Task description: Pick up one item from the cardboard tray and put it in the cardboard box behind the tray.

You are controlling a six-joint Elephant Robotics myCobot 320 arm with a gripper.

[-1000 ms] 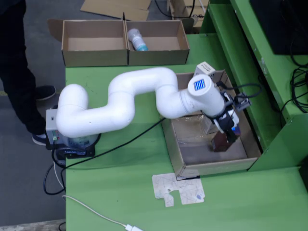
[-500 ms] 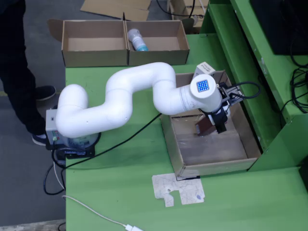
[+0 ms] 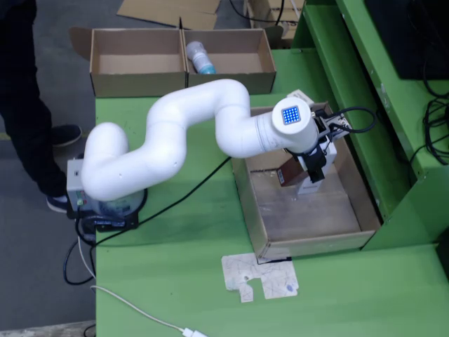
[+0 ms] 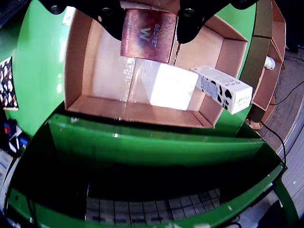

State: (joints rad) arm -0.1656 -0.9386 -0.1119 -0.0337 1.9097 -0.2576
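From the wrist camera, closest in, the gripper is clamped on a small copper-brown carton with "SECRET" printed on it, one black finger on each side, and the carton hangs clear above the floor of the cardboard tray. A bit further down in the tray there's a plain white box lying on the bottom, and a white carton with black cow-type spots tilted against the far corner, sticking up past the rim. Switching to the fixed camera, the white arm bends out over the green table and the brown carton sits up near the tray's top-left wall. The key bit: the target, the two-compartment cardboard box, lies up and to the left of the gripper in this view, well apart from it, past the tray wall. Its right compartment already has a bottle in it, and the left one looks bare. I'd guess the carry needs a swing that way next.
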